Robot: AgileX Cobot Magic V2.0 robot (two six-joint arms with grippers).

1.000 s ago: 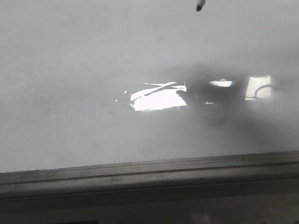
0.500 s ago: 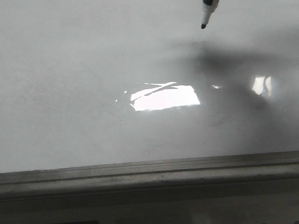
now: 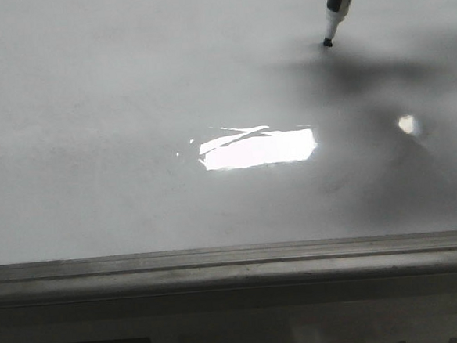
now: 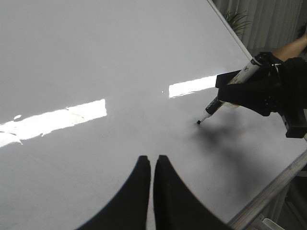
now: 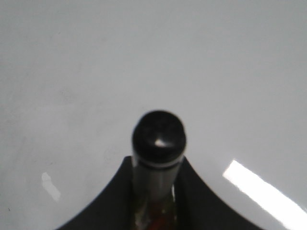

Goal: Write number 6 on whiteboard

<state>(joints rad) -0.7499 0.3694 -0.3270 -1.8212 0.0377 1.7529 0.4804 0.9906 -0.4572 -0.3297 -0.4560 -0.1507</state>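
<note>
The left gripper (image 4: 149,165) hangs idle over the near-left part of the whiteboard (image 3: 90,95), its two dark curved fingers pressed together with only a hairline between them and nothing held. To its right, the right gripper (image 4: 249,88) is clenched on a marker (image 4: 230,88), fingers pinching the barrel on both sides. The marker slants down so its black tip sits at the board's far right area; in the front view the tip (image 3: 328,43) appears to meet its own shadow, so it is probably touching or just short of the surface. No stroke of the number 6 is visible anywhere; the board reads blank, so the digit has not yet been started.

The main risk is pressure. Pressed too hard at this slant, the tip could skid on the slick surface or the barrel could twist between the fingers; too light, and the line would skip. The start point also lies near the board's far right, so a wide loop could run close to the edge.

The board is flat, glossy and white, throwing back a bright rectangular glare (image 3: 258,148), with a dull grey metal rim (image 3: 235,261) along its near edge. The marker is a slim cylinder with a pale barrel and a rounded black end (image 5: 158,132).
</note>
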